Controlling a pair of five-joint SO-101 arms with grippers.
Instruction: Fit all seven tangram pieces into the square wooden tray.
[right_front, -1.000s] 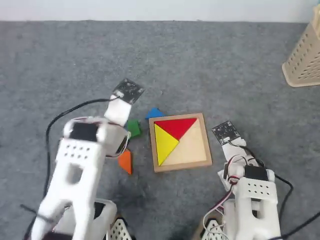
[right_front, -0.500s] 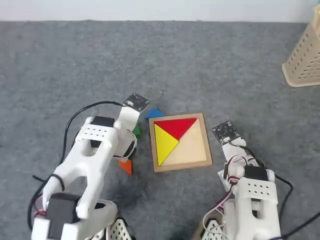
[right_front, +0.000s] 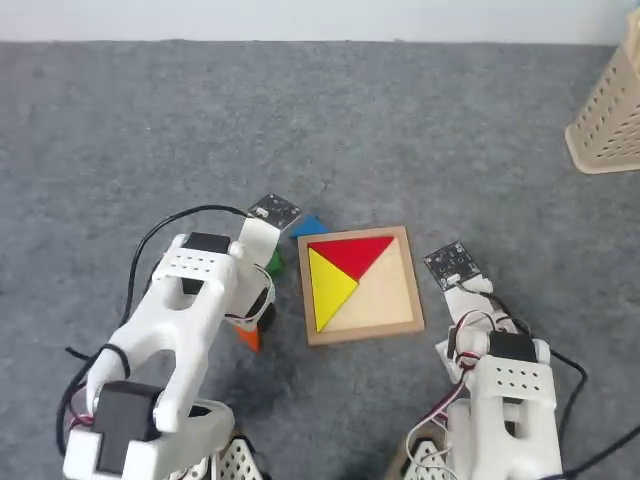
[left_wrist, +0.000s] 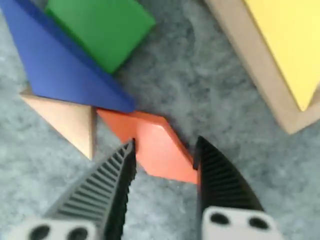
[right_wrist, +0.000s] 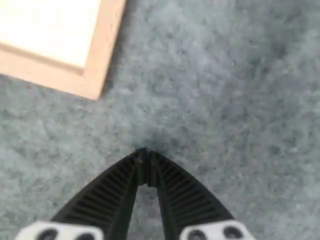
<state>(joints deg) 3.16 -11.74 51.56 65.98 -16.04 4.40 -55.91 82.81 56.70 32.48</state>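
From above, the square wooden tray (right_front: 365, 333) holds a flat red triangle (right_front: 352, 252) and a flat yellow triangle (right_front: 330, 285). At the left wrist, the left fingers (left_wrist: 112, 185) stand parted, with an orange parallelogram piece (left_wrist: 157, 150) between them and a blue triangle (left_wrist: 60, 70) beyond. At the right wrist, the right fingers (right_wrist: 120, 190) are pressed together, and the tray's corner lies ahead.

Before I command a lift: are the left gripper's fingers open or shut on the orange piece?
Open. The left gripper straddles the orange piece, fingers apart on either side; firm contact cannot be told.
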